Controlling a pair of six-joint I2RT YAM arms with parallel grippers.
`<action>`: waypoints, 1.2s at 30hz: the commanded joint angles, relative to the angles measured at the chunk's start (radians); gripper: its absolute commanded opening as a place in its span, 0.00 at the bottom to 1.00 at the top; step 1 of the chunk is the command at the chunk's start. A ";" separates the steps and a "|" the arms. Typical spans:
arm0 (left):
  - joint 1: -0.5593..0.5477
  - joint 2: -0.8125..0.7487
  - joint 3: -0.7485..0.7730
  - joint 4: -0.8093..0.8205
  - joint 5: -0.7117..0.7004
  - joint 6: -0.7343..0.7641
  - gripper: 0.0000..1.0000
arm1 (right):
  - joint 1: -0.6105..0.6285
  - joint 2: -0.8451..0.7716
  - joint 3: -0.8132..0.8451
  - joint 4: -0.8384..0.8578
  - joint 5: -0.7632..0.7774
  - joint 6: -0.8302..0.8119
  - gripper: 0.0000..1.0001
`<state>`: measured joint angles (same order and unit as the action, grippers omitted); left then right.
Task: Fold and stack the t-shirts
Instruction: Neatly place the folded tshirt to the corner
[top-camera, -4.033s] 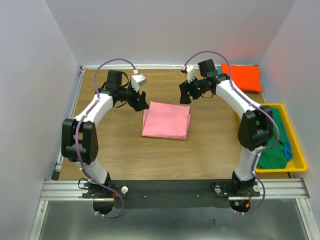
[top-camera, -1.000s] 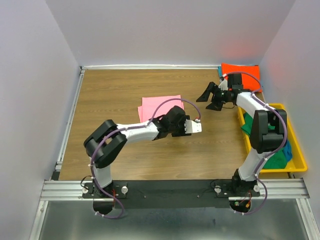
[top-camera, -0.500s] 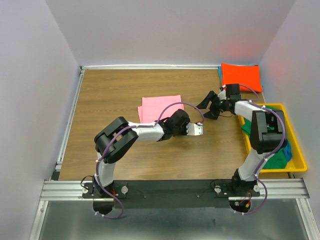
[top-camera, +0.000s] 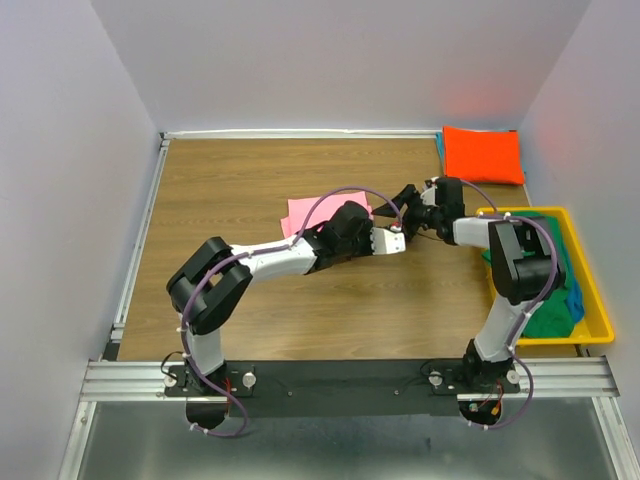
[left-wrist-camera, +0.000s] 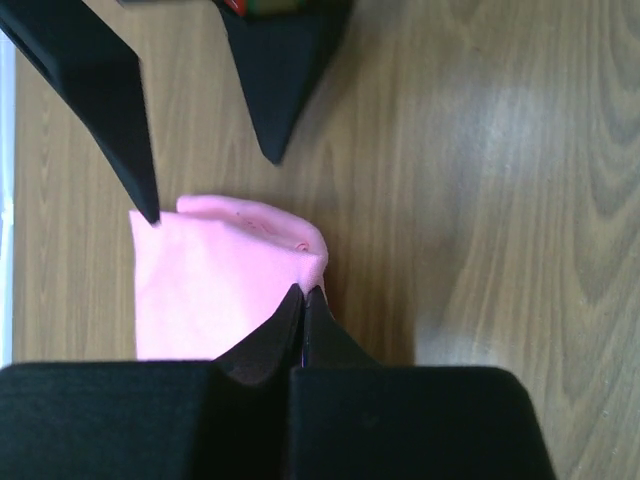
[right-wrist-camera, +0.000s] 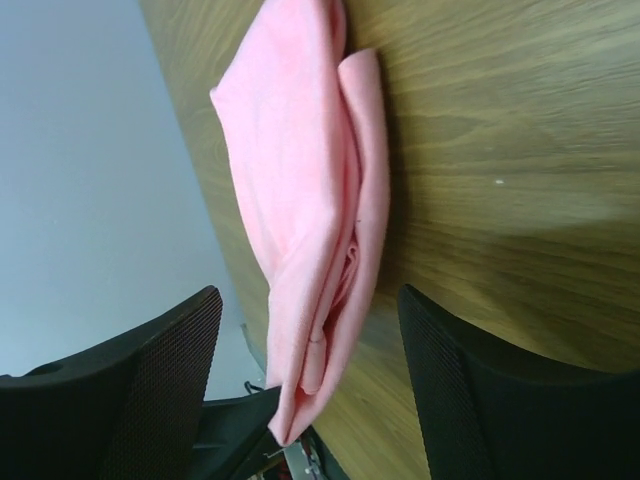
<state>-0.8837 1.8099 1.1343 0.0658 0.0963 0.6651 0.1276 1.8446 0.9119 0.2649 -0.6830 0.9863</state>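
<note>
The folded pink t-shirt (top-camera: 312, 214) (left-wrist-camera: 215, 285) (right-wrist-camera: 300, 190) lies mid-table, its right edge lifted. My left gripper (top-camera: 378, 225) (left-wrist-camera: 303, 293) is shut, pinching a corner of that edge. My right gripper (top-camera: 401, 207) (right-wrist-camera: 310, 385) faces it from the right, open, with the pink edge hanging between its fingers (right-wrist-camera: 165, 375), untouched. Both right fingers (left-wrist-camera: 115, 100) show beyond the cloth in the left wrist view. The folded orange t-shirt (top-camera: 483, 153) lies at the back right corner. Green (top-camera: 545, 312) and blue (top-camera: 574, 300) t-shirts sit crumpled in the bin.
The yellow plastic bin (top-camera: 594, 295) stands along the table's right edge beside the right arm. A teal cloth edge (top-camera: 438, 146) peeks out left of the orange shirt. Grey walls close in the table on three sides.
My left gripper has shut on the pink shirt's right corner and raised it. The right gripper has moved down to that edge, narrowing a little.
</note>
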 joint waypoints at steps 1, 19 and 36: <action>0.023 -0.023 0.033 -0.007 0.066 -0.035 0.00 | 0.053 0.044 -0.018 0.148 0.023 0.095 0.81; 0.034 0.002 0.074 0.006 0.109 -0.093 0.00 | 0.170 0.195 0.070 0.162 0.318 0.218 0.56; 0.244 -0.219 -0.005 -0.121 0.149 -0.217 0.63 | 0.093 0.251 0.645 -0.370 0.368 -0.679 0.01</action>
<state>-0.6868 1.7203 1.1591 0.0105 0.2001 0.4858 0.2722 2.1048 1.4391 0.0975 -0.3923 0.6773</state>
